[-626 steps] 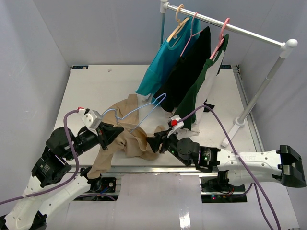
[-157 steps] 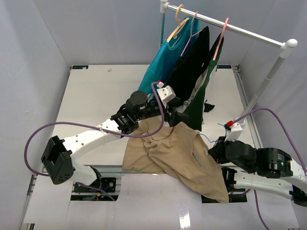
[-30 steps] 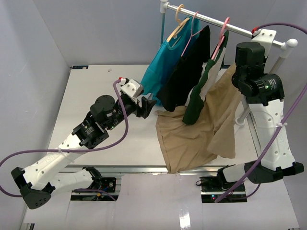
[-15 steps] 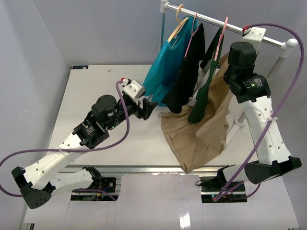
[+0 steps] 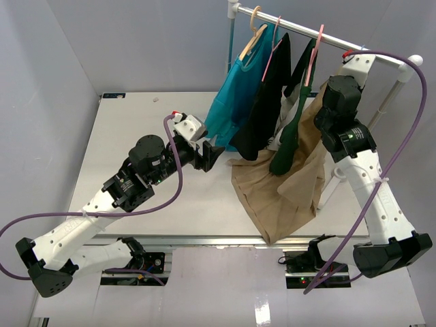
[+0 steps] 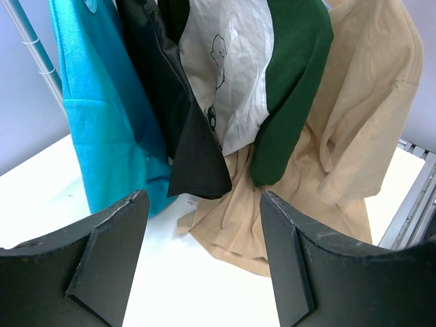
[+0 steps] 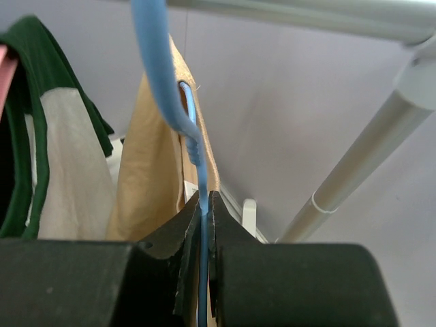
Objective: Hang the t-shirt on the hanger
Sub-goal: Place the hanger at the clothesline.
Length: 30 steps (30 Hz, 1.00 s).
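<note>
The tan t-shirt hangs at the right end of the rail, its lower part draped onto the table near the front edge. In the right wrist view it hangs on the light-blue hanger, whose hook reaches up to the rail. My right gripper is shut on the hanger's thin stem just below the hook. In the top view the right arm hides the hanger. My left gripper is open and empty over the table, left of the garments, facing the t-shirt.
A teal shirt, a black shirt and a dark green shirt hang bunched on the rail, left of the t-shirt. The rack's right post and foot stand behind the right arm.
The right arm has carried the hanger right and closer to the rail. The t-shirt has swung in against the green shirt, and the hanging garments have bunched closer together. The left arm has moved.
</note>
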Each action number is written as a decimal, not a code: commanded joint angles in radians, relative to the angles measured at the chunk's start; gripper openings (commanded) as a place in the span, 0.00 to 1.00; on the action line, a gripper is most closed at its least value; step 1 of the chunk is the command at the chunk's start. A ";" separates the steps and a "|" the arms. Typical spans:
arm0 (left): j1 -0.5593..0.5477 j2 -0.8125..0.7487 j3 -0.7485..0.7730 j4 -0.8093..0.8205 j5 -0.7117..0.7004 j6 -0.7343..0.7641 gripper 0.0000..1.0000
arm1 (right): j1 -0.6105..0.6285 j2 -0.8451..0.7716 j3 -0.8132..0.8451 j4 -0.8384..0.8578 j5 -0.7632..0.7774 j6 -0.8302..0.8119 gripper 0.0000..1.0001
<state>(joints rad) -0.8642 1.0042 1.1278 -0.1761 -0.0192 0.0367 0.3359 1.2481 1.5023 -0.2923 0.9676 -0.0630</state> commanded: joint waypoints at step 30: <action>-0.002 -0.018 0.024 0.024 0.090 -0.012 0.78 | -0.113 0.028 0.034 0.196 0.002 -0.008 0.08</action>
<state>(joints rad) -0.8642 1.0228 1.1343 -0.1725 0.0582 0.0288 0.2387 1.2911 1.4996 -0.1834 0.9653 -0.1042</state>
